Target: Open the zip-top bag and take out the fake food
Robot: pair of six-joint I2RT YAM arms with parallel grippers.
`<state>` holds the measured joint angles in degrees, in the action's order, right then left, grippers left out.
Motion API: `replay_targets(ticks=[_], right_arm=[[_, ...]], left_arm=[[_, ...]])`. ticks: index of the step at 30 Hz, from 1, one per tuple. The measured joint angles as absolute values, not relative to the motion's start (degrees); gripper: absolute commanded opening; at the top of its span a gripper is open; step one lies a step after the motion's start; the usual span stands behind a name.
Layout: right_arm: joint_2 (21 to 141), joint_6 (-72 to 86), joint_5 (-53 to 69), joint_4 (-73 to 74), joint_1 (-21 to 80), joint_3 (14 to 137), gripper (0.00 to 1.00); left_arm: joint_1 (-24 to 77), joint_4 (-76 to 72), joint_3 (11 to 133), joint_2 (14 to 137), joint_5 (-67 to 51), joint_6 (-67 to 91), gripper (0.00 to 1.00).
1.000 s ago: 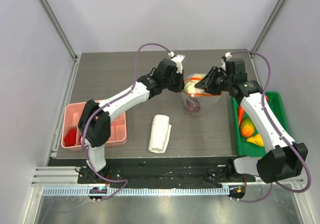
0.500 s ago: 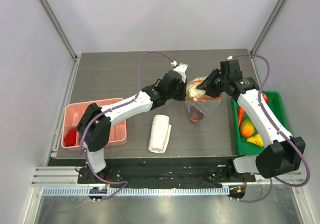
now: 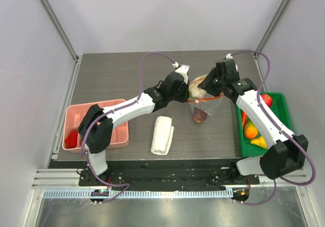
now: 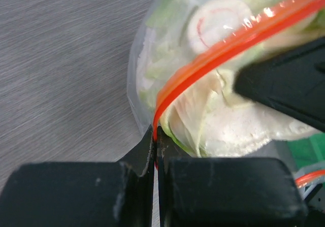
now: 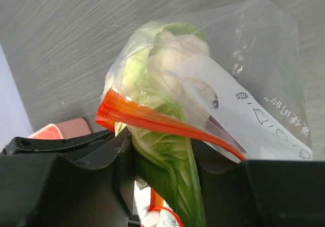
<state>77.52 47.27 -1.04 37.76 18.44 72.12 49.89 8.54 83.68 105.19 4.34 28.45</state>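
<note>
The zip-top bag (image 3: 204,106) hangs over the worktop (image 3: 117,77), just behind the folded cloth (image 3: 162,134) and a little to its right. The left tool (image 4: 155,135) is pressed together on the end of the orange zip strip (image 4: 223,46). The right tool (image 5: 162,153) clamps a leafy fake food (image 5: 175,54) at the bag's open mouth. The removing step seems in hand. Next, the right tool should probably draw this piece out while the left one holds the bag firm.

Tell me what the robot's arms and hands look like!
The left arm and the right arm are both made of smooth white tubes joined by chunky black joints. A thin purple cable loops along each arm. The left hand and the right hand are matte black, each with two flat, blocky fingers.
</note>
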Motion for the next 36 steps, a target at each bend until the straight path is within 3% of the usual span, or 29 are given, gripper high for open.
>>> replay_targets(ticks=[13, 25, 36], right_arm=[[78.91, 36.01, -1.15, 24.6, 20.14, 66.96, 0.01], [77.78, 38.0, 1.58, 39.62, 19.07, 81.84, 0.01], [72.07, 32.42, 8.19, 48.69, 18.48, 81.45, 0.01]], left_arm=[[52.75, 0.25, 79.15, 98.15, -8.95, 25.45, 0.0], [49.89, 6.11, 81.65, 101.51, 0.16, 25.26, 0.0], [45.82, 8.97, 82.41, 101.51, 2.22, 24.88, 0.0]])
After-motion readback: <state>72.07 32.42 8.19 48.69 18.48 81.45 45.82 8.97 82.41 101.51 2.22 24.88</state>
